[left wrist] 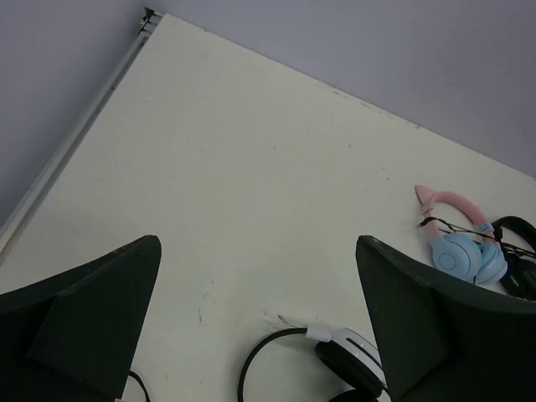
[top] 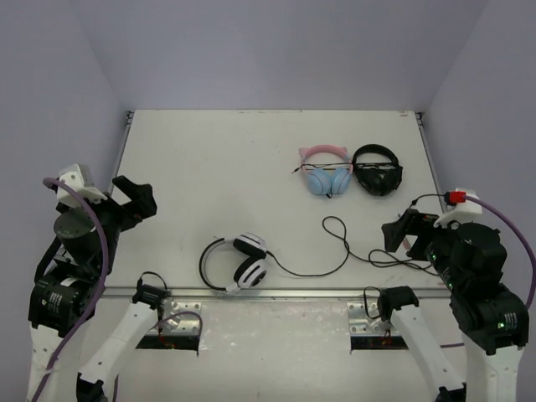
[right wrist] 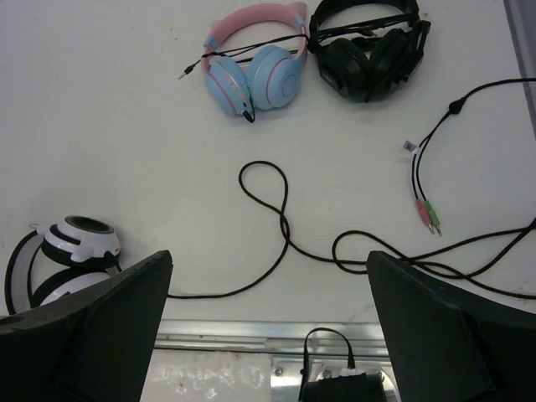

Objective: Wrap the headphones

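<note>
The white headphones (top: 243, 261) with black cushions lie near the table's front edge, left of centre. Their thin black cable (top: 335, 243) runs right in loose loops toward the right arm. They also show in the left wrist view (left wrist: 352, 356) and in the right wrist view (right wrist: 71, 251), where the cable (right wrist: 280, 213) ends in a pink and a green plug (right wrist: 427, 213). My left gripper (top: 134, 199) is open and empty, raised at the table's left edge. My right gripper (top: 400, 233) is open and empty, raised over the cable's right end.
Pink-and-blue cat-ear headphones (top: 325, 170) and all-black headphones (top: 377, 170) lie side by side at the back right. A metal rail (top: 276, 292) runs along the table's front edge. Walls close in the left, back and right.
</note>
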